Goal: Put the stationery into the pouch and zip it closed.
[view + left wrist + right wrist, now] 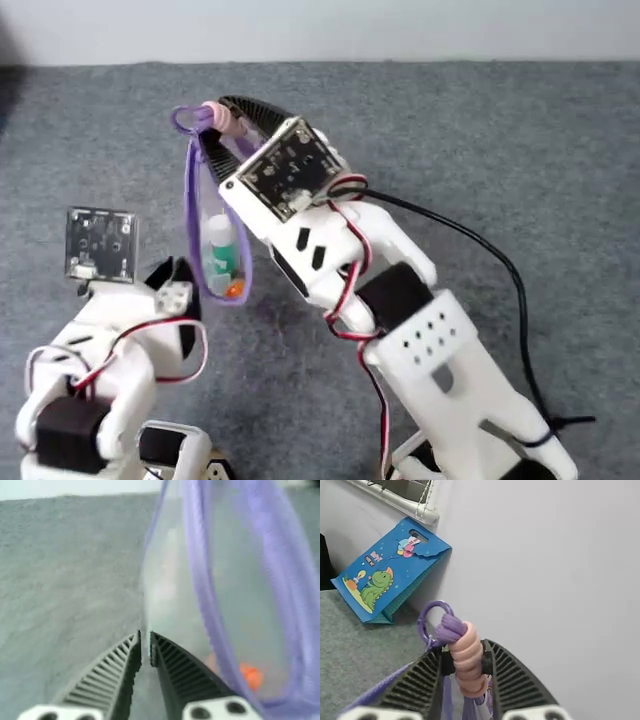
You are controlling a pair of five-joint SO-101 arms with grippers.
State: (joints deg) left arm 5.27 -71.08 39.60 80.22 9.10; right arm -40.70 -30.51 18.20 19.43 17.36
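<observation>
Over grey carpet (520, 150), left tool (145, 647) is shut beside the pouch (190, 220) edge, right tool (464, 653) clamps its pink pull (470, 676).

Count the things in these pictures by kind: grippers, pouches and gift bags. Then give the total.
Grippers: 2, the left gripper and the right gripper
Pouch: 1
Gift bag: 1
Total: 4

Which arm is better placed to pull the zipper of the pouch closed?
The right arm, likely: the right gripper is shut on the pink pull at the ringed end of the pouch; the left gripper is only near its other end.
</observation>
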